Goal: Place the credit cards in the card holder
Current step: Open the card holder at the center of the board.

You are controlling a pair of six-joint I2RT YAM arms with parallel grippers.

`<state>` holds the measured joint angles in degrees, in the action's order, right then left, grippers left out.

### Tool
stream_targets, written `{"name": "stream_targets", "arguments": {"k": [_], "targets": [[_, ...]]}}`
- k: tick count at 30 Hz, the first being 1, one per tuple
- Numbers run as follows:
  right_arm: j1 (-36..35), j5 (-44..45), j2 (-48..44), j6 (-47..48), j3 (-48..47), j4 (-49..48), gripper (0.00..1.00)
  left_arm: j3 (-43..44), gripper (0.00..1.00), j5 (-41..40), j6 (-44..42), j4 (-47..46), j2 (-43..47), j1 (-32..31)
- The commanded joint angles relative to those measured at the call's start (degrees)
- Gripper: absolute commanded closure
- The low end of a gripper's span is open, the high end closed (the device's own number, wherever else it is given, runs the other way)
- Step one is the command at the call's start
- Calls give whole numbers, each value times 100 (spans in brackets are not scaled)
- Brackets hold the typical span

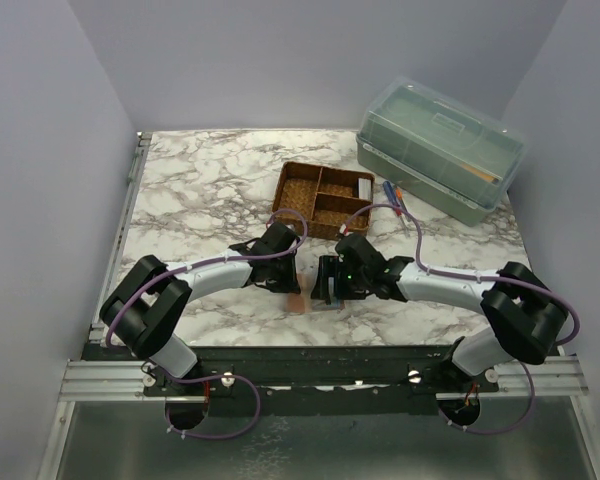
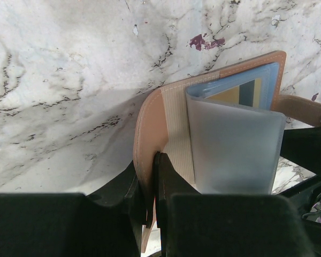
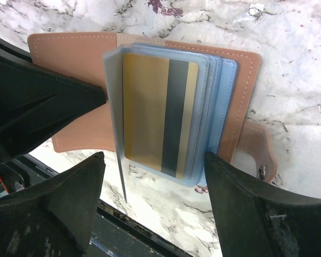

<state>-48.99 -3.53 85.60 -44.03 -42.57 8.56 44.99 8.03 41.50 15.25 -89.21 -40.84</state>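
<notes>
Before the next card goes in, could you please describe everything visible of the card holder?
The card holder is a tan, leather-looking wallet with pale stitching, spread open over the marble table. Its bluish clear pockets fan up; one holds a gold card with a dark stripe. A snap tab sticks out. The left gripper clamps one cover; the open right gripper straddles the pockets.
</notes>
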Motion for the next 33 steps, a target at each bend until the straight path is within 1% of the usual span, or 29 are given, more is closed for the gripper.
{"name": "stream_targets", "arguments": {"k": [1, 5, 7, 10, 12, 15, 17, 26, 28, 30, 33], "targets": [[30, -33, 24, -75, 180, -278, 21, -57, 100, 12, 13, 119, -26, -4], [30, -341, 38, -58, 221, -709, 23, -69, 100, 23, 24, 121, -39, -3], [30, -512, 49, -23, 209, -937, 26, -61, 100, 36, 25, 119, -56, -5], [30, -641, 62, -24, 143, -1085, 35, -48, 100, 58, 34, 119, -49, -2], [30, -695, 61, -18, 97, -1093, 37, -60, 100, 43, 34, 119, -24, -6], [30, -767, 34, 14, 43, -1067, 36, -68, 100, 41, 34, 119, 2, -8], [30, -839, -5, 26, 73, -1113, 34, -75, 100, 45, 34, 119, 16, -10], [30, -1385, 83, -38, 148, -1743, 32, -83, 100, 43, -1, 154, 83, 5], [30, -1313, 88, -27, 119, -1671, 33, -87, 99, 25, -1, 169, 104, 14], [30, -1097, 65, -14, 101, -1518, 36, -87, 99, 23, -1, 184, 136, 25], [30, -876, 70, 15, 65, -1266, 45, -96, 99, 23, -5, 198, 168, 34]]}}
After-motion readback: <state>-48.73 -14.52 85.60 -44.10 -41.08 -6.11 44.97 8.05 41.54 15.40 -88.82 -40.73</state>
